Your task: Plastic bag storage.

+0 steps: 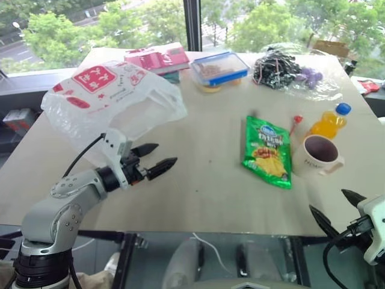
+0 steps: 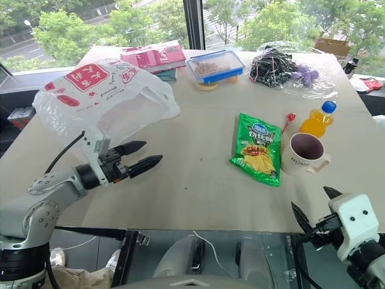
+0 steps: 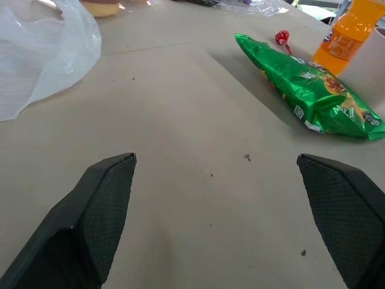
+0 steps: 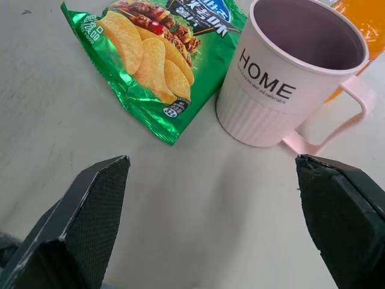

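Left eye view shows our left gripper (image 1: 154,157) hovering over the table (image 1: 198,198) with its two black fingers spread wide, holding and touching nothing. Our right gripper (image 1: 338,208) at four o'clock is likewise spread and empty, off the table's near edge. The plastic bag (image 1: 111,99) lies at ten o'clock, just beyond the left gripper. We read "HOME" on the pink mug (image 4: 283,78), beside the green snack packet (image 4: 159,54).

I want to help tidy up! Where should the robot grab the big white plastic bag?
Probably the loose, puffed-up near edge of the plastic bag, coming from the robot's side. It bulges just beyond the open left gripper, so thin film there should bunch easily.
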Available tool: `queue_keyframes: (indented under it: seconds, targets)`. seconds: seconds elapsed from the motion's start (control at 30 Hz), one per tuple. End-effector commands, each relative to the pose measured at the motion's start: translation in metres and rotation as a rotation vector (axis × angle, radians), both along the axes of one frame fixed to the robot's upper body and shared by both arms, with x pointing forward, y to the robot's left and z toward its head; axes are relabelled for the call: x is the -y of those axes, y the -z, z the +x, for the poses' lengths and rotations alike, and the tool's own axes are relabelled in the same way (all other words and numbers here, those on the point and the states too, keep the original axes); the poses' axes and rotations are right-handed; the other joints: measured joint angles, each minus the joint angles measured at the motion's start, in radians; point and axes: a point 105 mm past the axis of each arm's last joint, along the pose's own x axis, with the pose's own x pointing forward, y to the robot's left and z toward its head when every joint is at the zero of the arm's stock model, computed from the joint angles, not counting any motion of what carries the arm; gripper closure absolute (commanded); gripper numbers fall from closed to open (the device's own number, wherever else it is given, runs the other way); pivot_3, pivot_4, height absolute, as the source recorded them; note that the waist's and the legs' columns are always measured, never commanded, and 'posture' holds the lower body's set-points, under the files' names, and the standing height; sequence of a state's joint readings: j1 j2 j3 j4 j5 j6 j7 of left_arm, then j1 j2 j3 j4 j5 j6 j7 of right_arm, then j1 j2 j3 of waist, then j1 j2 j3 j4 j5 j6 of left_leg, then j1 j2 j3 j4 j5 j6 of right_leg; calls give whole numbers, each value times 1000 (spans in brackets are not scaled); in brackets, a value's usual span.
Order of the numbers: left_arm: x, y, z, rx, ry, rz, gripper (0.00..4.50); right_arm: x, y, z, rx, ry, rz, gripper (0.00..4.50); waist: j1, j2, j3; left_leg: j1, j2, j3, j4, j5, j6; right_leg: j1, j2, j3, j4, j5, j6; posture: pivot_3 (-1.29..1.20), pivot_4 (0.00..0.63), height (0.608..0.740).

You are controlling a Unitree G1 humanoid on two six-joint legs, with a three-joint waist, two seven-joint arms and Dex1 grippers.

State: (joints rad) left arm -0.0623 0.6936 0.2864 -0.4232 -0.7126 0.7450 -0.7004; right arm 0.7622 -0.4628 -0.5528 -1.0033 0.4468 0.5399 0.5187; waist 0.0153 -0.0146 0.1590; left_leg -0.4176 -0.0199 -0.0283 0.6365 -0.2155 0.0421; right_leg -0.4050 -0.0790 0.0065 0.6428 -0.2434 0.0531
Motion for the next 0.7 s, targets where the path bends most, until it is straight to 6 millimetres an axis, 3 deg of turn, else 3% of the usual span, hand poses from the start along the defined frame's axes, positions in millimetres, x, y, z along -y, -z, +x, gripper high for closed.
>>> queue_keyframes:
  seconds: [0.03, 0.27, 0.4, 0.57, 0.7]
  targets:
    - [5, -11, 2, 48, 24, -7, 0, -7, -8, 6, 26, -56, -12, 33, 0, 0, 0, 0, 0, 0, 0, 0, 0, 0, 0, 0, 0, 0, 0, 0, 150, 740]
    - [11, -16, 7, 76, -37, -13, 0, -31, -8, 17, 40, -139, 73, 33, -1, -1, 1, 1, 0, 0, 1, 0, 1, 1, 1, -1, 0, 0, 0, 0, 150, 740]
    - [13, -27, 19, 185, -109, 124, 0, -49, -22, 19, 110, -260, 128, 33, 1, -1, 1, 1, 0, 0, 1, 0, 1, 2, 1, -1, 0, 0, 1, 0, 150, 740]
    - [-3, -60, 42, 395, -327, 344, 0, -77, -40, 25, 199, -458, 95, 33, -2, -3, 2, 2, 0, 0, 4, 0, 1, 3, 4, -5, 0, 1, 2, 0, 150, 740]
    - [-35, -64, 52, 405, -542, 515, 0, -88, -47, 34, 237, -539, 80, 33, -3, -4, 2, 2, 0, 0, 3, 0, 1, 3, 8, -4, 0, 3, 4, 0, 150, 740]
